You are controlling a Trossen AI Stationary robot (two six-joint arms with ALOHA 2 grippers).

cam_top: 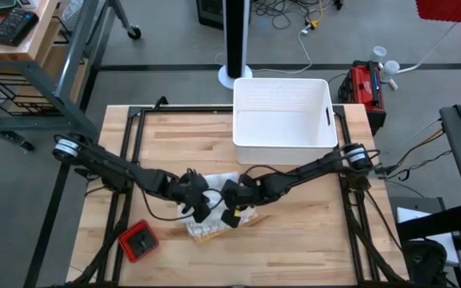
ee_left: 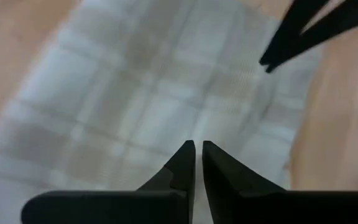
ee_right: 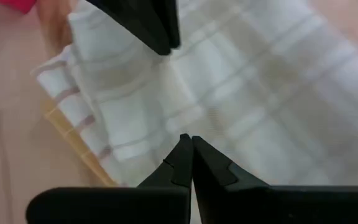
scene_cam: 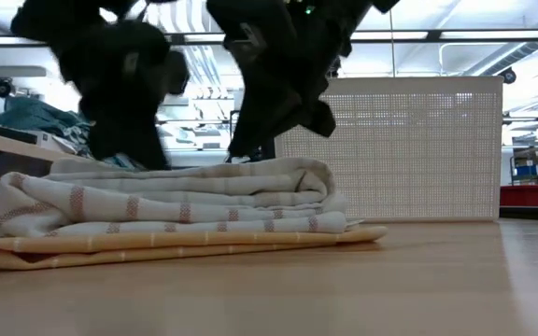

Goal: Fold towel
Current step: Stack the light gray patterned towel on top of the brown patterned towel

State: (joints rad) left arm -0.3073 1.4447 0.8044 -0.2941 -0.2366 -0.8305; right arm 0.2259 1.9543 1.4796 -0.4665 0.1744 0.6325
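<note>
Lying folded near the middle of the wooden table (cam_top: 294, 240), a little toward its near edge, the towel (scene_cam: 176, 201) is a white cloth with reddish-brown stripes, stacked in several rounded layers. Under it a flatter yellow cloth (scene_cam: 185, 245) sticks out at the near side and to the right in the low view. Both arms meet over the pile. The left gripper (ee_left: 195, 149) hangs just above the towel's top layer, its two dark fingers (ee_left: 178, 168) drawn almost together with only a thin slit between them and no cloth caught in that slit. The right gripper (ee_right: 188, 142) hangs above the towel from the other side, its fingers (ee_right: 211, 167) pressed tip to tip, also with nothing between them. Each wrist view shows the other arm's fingertips coming in over the striped cloth, so the two grippers are close together. Left of the towel, near the table's near-left corner, sits a red square object (cam_top: 138, 242) with a dark centre. At the far edge, right of centre, stands a white plastic bin (cam_top: 283, 120).
</note>
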